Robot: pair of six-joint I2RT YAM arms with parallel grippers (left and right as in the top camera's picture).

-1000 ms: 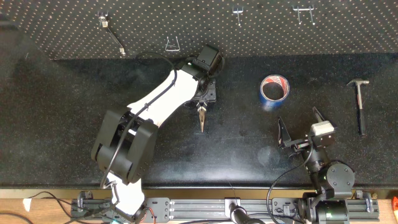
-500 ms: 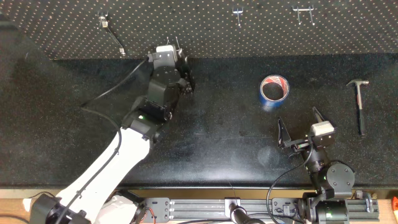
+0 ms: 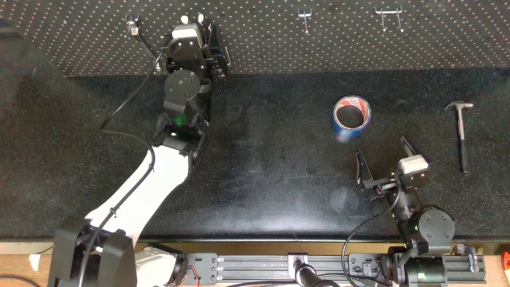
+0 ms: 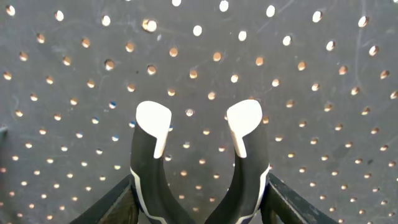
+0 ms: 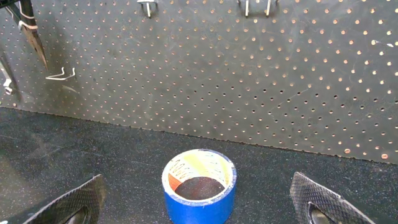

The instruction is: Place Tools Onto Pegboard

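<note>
Left wrist view, left tool [image 4: 200, 193]: state? (Obs 1)
Clamped on the pliers [image 4: 152, 143]. Both black handles sit between its fingers, white-capped ends pointing up, close against the pegboard (Obs 2)
Nose of the pliers? (Obs 1)
Right wrist view: nose hangs downward in front of the pegboard, just beside a bent wire hook [image 5: 61, 75] on the pegboard. Cannot tell whether pliers and hook touch (Obs 2)
Right tool [image 3: 384, 163]? (Obs 1)
Spread wide, holding nothing, well out from the pegboard and facing it. Blue tape roll [image 5: 199, 186] stands on the worktop [image 3: 279, 159] between that tool and the pegboard. Hammer [image 3: 460, 135] lies flat near the pegboard's foot, head toward it (Obs 2)
</note>
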